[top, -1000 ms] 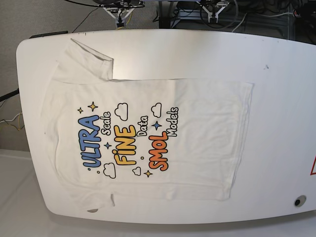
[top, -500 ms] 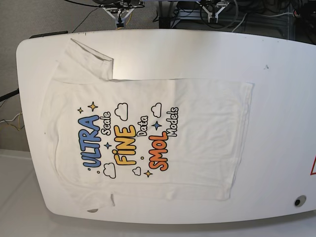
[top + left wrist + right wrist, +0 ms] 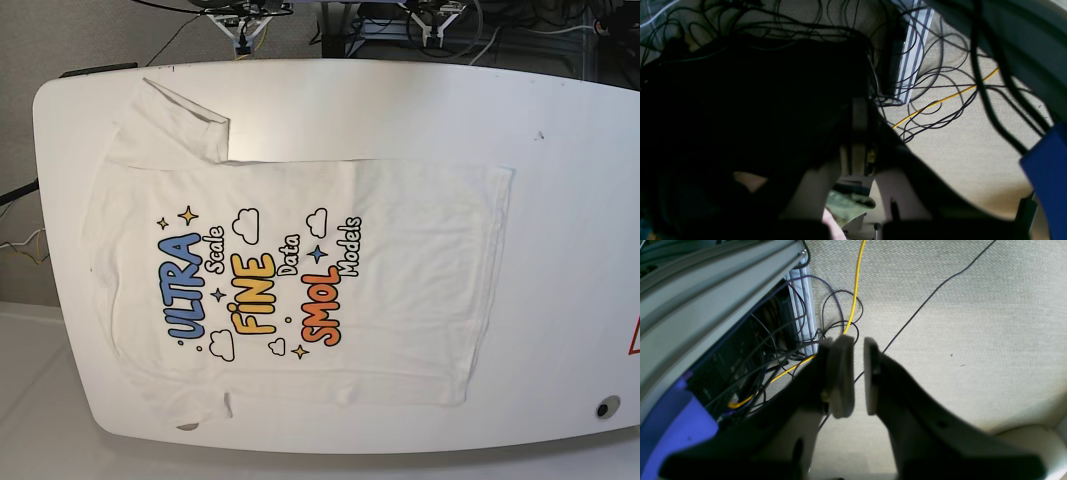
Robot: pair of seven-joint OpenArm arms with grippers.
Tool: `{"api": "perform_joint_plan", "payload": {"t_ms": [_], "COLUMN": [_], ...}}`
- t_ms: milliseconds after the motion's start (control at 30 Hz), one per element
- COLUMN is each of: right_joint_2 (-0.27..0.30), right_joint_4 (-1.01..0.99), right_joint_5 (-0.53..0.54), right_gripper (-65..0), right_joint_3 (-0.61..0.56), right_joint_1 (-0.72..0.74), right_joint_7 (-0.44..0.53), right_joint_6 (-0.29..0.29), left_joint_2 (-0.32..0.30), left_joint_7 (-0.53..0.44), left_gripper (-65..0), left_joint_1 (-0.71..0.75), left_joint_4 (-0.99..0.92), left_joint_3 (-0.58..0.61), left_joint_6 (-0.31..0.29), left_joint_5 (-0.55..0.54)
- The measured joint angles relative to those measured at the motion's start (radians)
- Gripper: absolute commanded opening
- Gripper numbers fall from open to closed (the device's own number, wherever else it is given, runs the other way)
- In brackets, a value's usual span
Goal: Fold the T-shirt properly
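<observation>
T-shirt flat, unfolded, print up on table; left fingers closed, right fingers slightly apart, both empty.

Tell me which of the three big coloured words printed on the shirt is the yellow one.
FINE, the middle word on the T-shirt. ULTRA, on the collar side, is blue; SMOL, on the hem side, is orange.

The base view is bright and evenly lit, the white table nearly washed out and the shirt casting hardly any shadow. The left wrist view is dim, its left half almost black. The right wrist view is daylit, with the near fingers soft-edged and blurred.
</observation>
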Motion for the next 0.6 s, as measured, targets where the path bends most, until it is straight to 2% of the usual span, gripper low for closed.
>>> {"api": "perform_joint_plan", "payload": {"t_ms": [333, 600], "right_joint_2": [0.023, 0.022], "right_joint_4": [0.174, 0.174], "right_joint_5": [0.008, 0.007], "right_gripper": [-56.4, -56.4], "right_joint_3": [0.0, -0.003], "right_joint_1": [-0.136, -0.13], "right_joint_7": [-0.017, -0.009], "right_joint_6": [0.0, 0.0], "left_joint_2": [-0.058, -0.039], "left_joint_7": [0.011, 0.027], "left_gripper": [-65.0, -65.0], "left_joint_1": [0.09, 0.094], "left_joint_4": [0.172, 0.151], "left_joint_3": [-0.002, -0.007], "left_joint_6": [0.004, 0.005], "left_joint_5": [-0.007, -0.006]}}
